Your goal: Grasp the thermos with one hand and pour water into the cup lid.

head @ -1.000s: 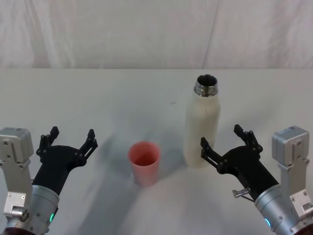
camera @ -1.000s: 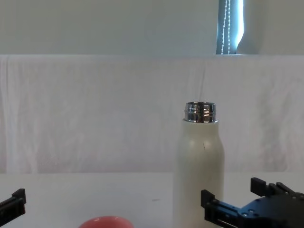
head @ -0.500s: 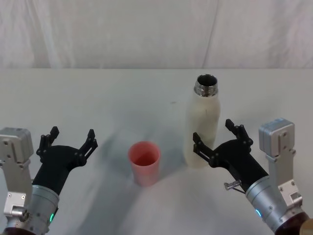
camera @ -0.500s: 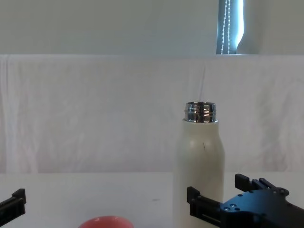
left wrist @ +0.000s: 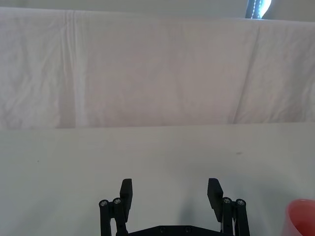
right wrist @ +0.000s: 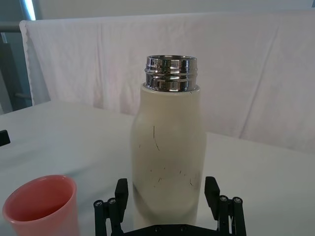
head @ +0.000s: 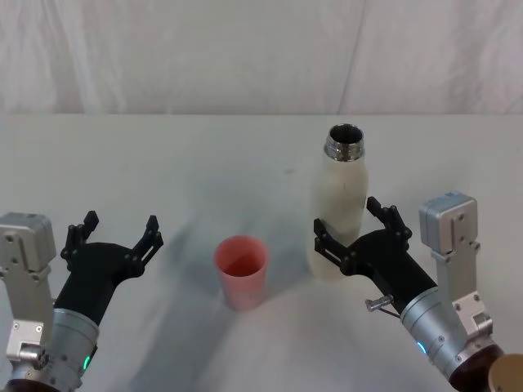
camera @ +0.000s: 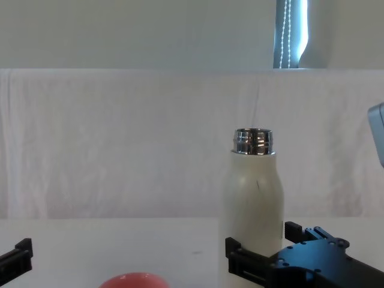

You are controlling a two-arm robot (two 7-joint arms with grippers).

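Note:
The cream-white thermos [head: 340,204] stands upright on the white table, its chrome neck uncapped. The pink cup lid [head: 241,270] stands mouth-up to its left, a short gap away. My right gripper [head: 347,219] is open, one finger on each side of the thermos's lower body. In the right wrist view the thermos [right wrist: 167,147] fills the space between the fingers of this gripper [right wrist: 166,189], with small gaps at both sides, and the cup lid [right wrist: 42,206] stands beside it. My left gripper [head: 114,234] hovers open at the near left, holding nothing, apart from the cup lid.
A white cloth backdrop [head: 245,57] closes off the table's far edge. In the chest view the thermos [camera: 252,192] rises above the right gripper [camera: 261,240], and the cup lid [camera: 132,280] peeks up at the bottom edge.
My right gripper has moved forward and left until its open fingers straddle the thermos. The left arm, thermos and cup lid have not moved.

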